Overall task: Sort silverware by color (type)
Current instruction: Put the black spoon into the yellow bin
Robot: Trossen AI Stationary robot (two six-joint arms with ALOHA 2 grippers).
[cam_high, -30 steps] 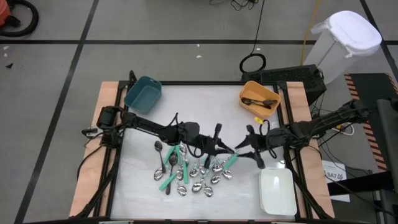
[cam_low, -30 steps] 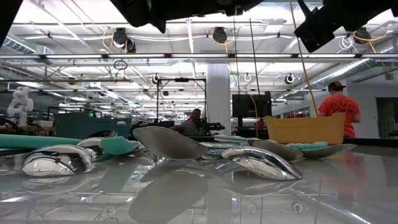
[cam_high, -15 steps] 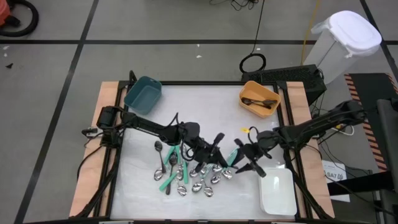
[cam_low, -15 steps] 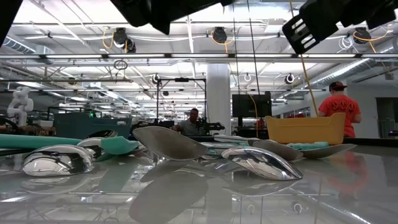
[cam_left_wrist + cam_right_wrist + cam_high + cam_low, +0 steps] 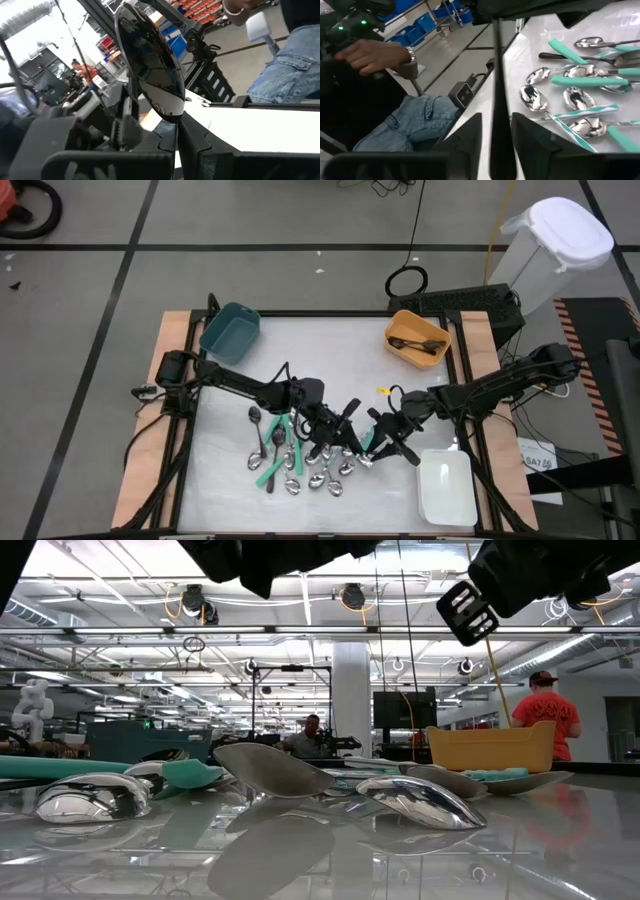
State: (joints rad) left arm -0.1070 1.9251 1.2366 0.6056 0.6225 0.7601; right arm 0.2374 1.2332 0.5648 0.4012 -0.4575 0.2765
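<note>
Sorting barely begun: I count most spoons (image 5: 300, 465) heaped on the bench (image 5: 330, 350).
Orange bin (image 5: 417, 338) holds few; teal bin (image 5: 230, 330) and white bin (image 5: 446, 488) bare. Beside heap: left hand (image 5: 345, 423) grips a black spoon (image 5: 150, 55); right hand (image 5: 385, 442) is closing on its handle.

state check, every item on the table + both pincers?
left pincer: shut on black spoon
black spoon: gripped, handle reaching into right pincer
right pincer: at the spoon handle
silverware pile: unsorted on table
orange bin: holds dark utensils
teal bin: looks empty
white bin: looks empty
</note>
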